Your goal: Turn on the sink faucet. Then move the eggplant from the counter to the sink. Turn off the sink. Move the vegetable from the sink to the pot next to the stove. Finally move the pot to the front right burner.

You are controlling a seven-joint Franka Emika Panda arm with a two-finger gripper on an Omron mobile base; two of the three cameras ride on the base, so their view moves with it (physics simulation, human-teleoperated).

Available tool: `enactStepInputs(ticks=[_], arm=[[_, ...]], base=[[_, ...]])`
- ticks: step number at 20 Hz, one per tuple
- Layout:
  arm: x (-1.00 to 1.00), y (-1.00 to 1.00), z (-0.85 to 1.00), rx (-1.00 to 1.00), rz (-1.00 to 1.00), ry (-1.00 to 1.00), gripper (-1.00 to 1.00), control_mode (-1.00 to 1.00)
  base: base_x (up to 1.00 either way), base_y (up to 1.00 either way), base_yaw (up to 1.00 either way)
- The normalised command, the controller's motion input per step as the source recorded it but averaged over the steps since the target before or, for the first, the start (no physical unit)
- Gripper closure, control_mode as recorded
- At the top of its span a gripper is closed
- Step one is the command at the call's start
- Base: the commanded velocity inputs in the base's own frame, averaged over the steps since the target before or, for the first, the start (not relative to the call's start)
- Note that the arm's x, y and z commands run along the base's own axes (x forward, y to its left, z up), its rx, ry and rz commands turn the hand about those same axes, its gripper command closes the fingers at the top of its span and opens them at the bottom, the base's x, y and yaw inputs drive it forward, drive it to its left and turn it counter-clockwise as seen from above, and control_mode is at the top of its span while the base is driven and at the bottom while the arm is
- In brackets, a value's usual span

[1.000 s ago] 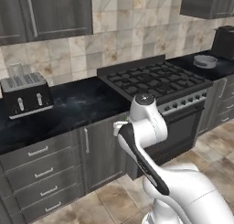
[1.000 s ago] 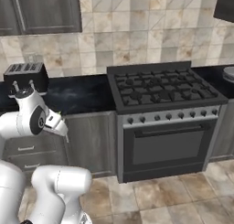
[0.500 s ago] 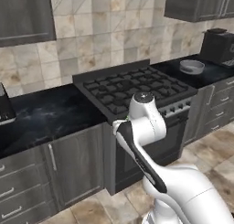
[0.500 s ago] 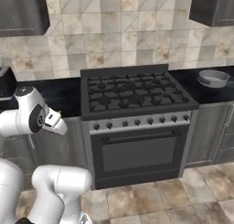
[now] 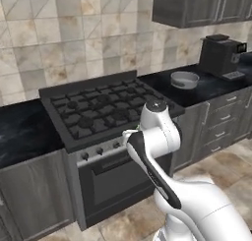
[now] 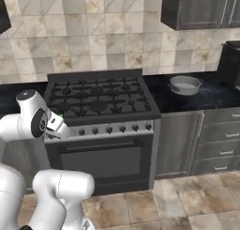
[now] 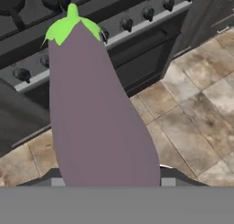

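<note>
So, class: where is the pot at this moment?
The pot sits on the black counter to the right of the stove, between it and the dark coffee machine; the left base view shows it there too.

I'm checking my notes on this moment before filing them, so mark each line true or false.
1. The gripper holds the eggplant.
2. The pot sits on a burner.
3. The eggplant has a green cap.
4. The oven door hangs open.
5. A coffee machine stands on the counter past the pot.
1. True: in the hand view the eggplant rises from the gripper.
2. False: the pot sits on the counter, right of the stove.
3. True: its tip carries a bright green cap.
4. False: the oven door is shut.
5. True: the coffee machine stands beyond the pot.
</note>
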Motion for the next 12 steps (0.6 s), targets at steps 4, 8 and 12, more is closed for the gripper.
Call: enactStepInputs(ticks=[4, 8, 12], arm=[[0.0, 0.0, 0.0, 0.0, 0.0, 0.0, 1.0, 1.0], [0.0, 0.0, 0.0, 0.0, 0.0, 0.0, 1.0, 1.0], [0.0, 0.0, 0.0, 0.0, 0.0, 0.0, 1.0, 1.0]], base=[[0.43, -0.95, 0.13], [0.42, -0.95, 0.14], [0.49, -0.86, 0.14]])
